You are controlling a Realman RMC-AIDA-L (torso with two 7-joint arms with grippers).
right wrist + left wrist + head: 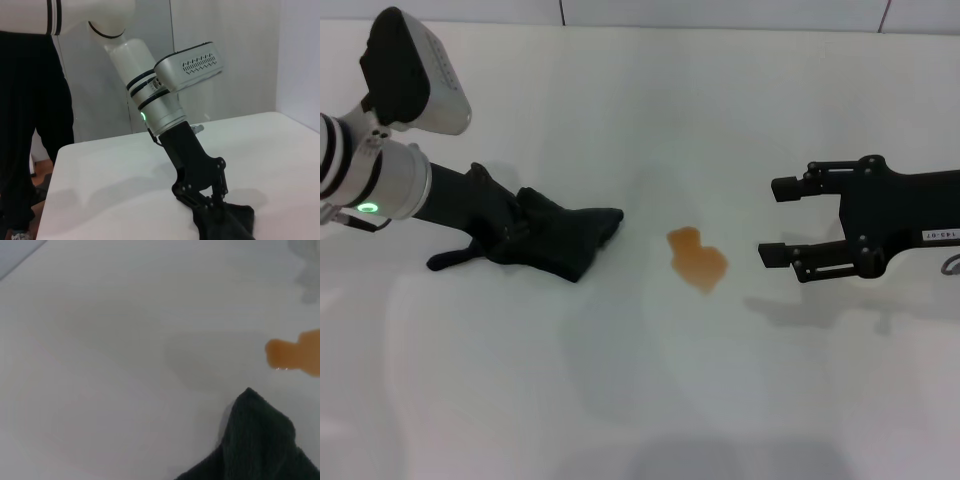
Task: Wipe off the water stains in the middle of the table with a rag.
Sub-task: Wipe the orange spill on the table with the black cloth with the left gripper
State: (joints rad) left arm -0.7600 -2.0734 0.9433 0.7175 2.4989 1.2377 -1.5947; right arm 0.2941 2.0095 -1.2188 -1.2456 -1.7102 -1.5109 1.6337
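Note:
The rag [565, 240] lies on the white table [650, 400], left of centre. My left gripper [513, 238] is down on the rag's left part, shut on it. The water stains [696, 259] form one orange-brown blotch in the middle of the table, a short gap to the right of the rag. My right gripper [776, 221] hovers open and empty just right of the stain. The left wrist view shows the rag's edge [260, 445] and the stain [295, 354] beyond it. The right wrist view shows the left gripper [207, 204] gripping the rag [227, 222].
The tabletop's far edge [720, 28] meets a tiled wall. A person in dark clothes [25, 125] stands beyond the table's far corner in the right wrist view.

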